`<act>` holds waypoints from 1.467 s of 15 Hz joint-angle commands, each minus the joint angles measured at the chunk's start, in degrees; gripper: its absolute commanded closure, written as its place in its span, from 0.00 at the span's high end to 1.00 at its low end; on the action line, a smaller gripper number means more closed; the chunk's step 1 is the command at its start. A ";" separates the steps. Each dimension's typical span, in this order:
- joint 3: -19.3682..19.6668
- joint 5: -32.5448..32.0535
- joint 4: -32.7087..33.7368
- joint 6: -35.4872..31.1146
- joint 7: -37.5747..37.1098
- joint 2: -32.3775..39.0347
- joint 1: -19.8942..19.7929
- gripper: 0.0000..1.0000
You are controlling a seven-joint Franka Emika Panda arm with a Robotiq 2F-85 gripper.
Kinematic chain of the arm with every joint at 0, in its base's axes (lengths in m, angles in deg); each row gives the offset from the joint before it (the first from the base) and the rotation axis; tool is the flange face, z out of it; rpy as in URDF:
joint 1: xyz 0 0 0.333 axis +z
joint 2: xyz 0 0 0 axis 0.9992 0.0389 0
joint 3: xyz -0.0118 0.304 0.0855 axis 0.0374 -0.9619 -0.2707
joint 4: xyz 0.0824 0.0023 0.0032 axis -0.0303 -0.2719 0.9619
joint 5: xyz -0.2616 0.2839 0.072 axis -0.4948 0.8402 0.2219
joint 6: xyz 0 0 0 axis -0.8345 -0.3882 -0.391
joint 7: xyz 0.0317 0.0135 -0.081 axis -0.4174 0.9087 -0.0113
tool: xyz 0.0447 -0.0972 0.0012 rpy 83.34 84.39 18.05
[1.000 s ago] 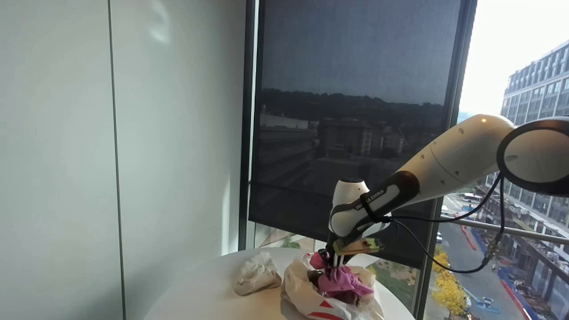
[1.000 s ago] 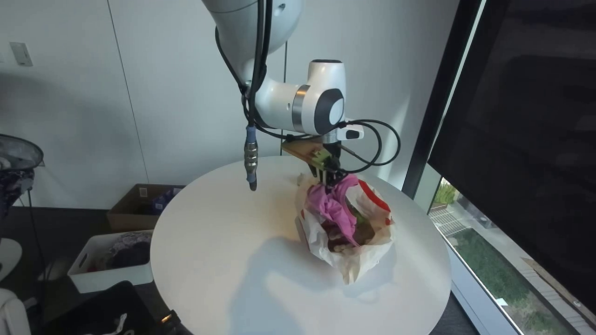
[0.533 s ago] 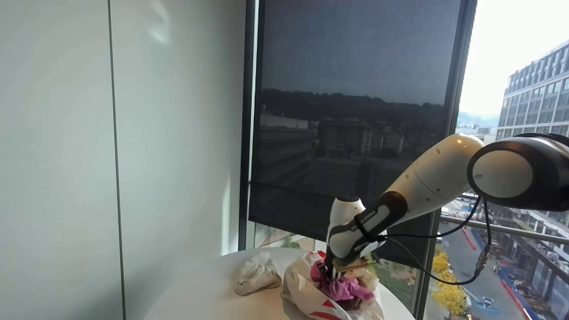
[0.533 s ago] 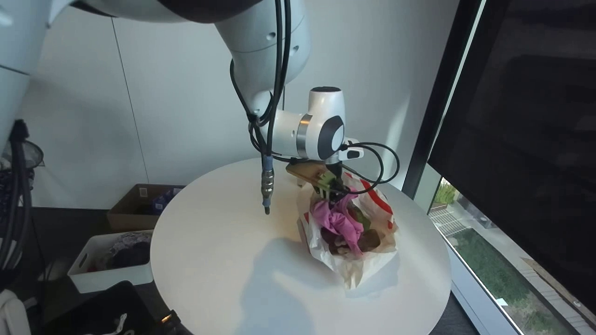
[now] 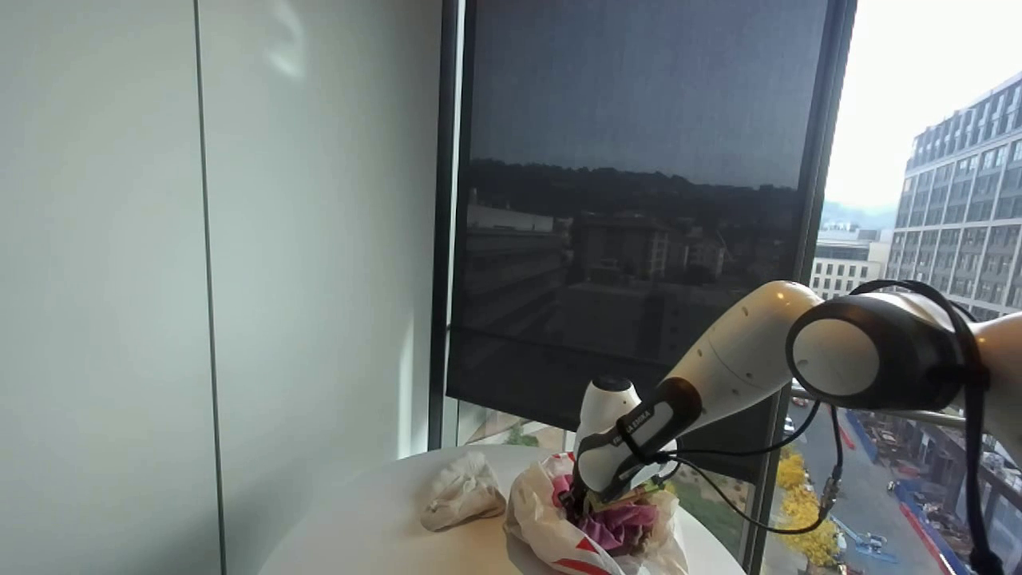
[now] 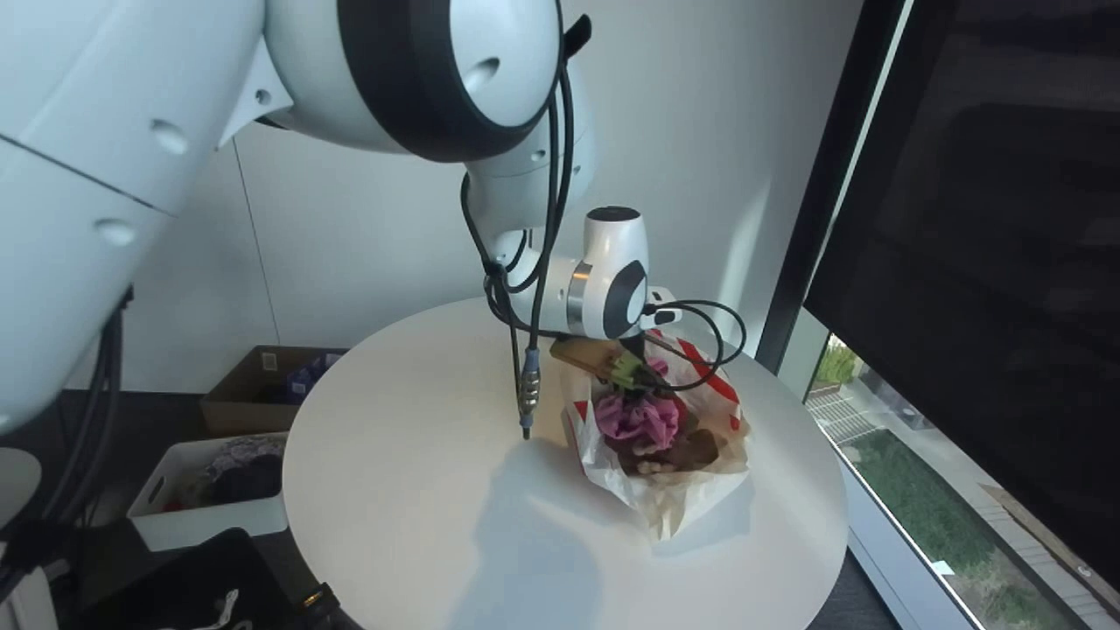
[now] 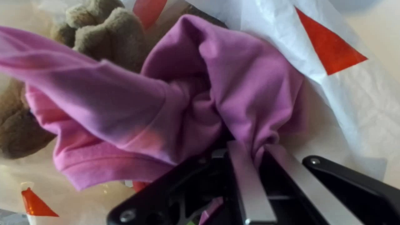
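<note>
My gripper (image 7: 251, 150) is shut on a bunched fold of pink cloth (image 7: 250, 81); the fold shows between its two metal fingertips. The cloth hangs loose to the left in the wrist view and also shows in both exterior views (image 5: 619, 525) (image 6: 640, 422). The gripper is down in the mouth of a white paper bag with red marks (image 5: 539, 511) (image 6: 643, 499). Brown plush things (image 7: 109, 40) lie in the bag beside and under the cloth; they show in an exterior view (image 6: 687, 453). The fingertips are hidden in both exterior views.
The bag stands on a round white table (image 6: 394, 455). A crumpled whitish bag or cloth (image 5: 463, 493) lies beside it. A cable with a metal connector (image 6: 529, 389) hangs from the arm. A cardboard box (image 6: 249, 389) and a white bin (image 6: 210, 518) stand on the floor. A window blind (image 5: 639, 239) is behind.
The arm has come down steadily, lowering the gripper and the held pink cloth deeper into the paper bag. The cloth has bunched up more. The grip has stayed shut.
</note>
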 commanded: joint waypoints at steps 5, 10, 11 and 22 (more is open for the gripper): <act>-0.15 2.61 5.76 -1.25 4.10 4.31 -0.45 0.37; 2.14 1.47 4.24 2.25 1.63 -1.51 2.49 0.64; 2.88 0.97 3.61 3.30 0.96 -3.12 3.34 0.71; 4.08 -5.36 -1.64 23.79 -6.95 -20.29 6.99 1.00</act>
